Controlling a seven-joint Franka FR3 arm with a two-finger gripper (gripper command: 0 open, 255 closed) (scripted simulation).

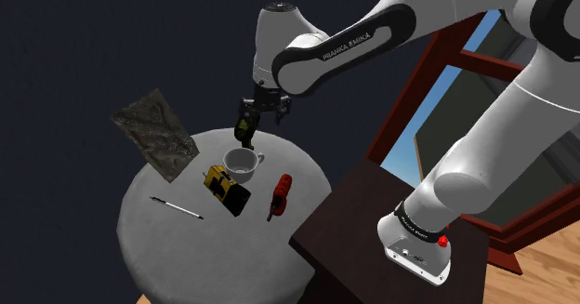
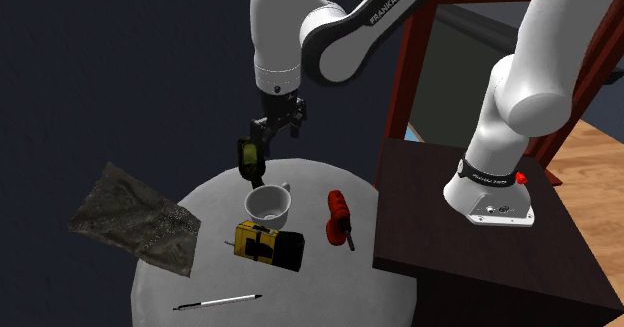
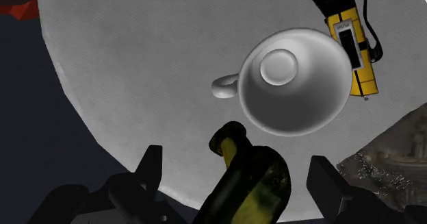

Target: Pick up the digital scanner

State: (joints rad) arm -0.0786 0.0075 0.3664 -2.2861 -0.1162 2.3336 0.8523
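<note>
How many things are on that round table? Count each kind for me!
Cup: 1
Scanner: 1
Red tool: 1
Pen: 1
Crumpled grey sheet: 1
Total: 5

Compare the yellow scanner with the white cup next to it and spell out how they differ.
The scanner is yellow and black, while the cup is plain white. The scanner is long and boxy and lies flat, while the cup is round and stands upright with its open mouth up. Both rest side by side on the round white table.
</note>
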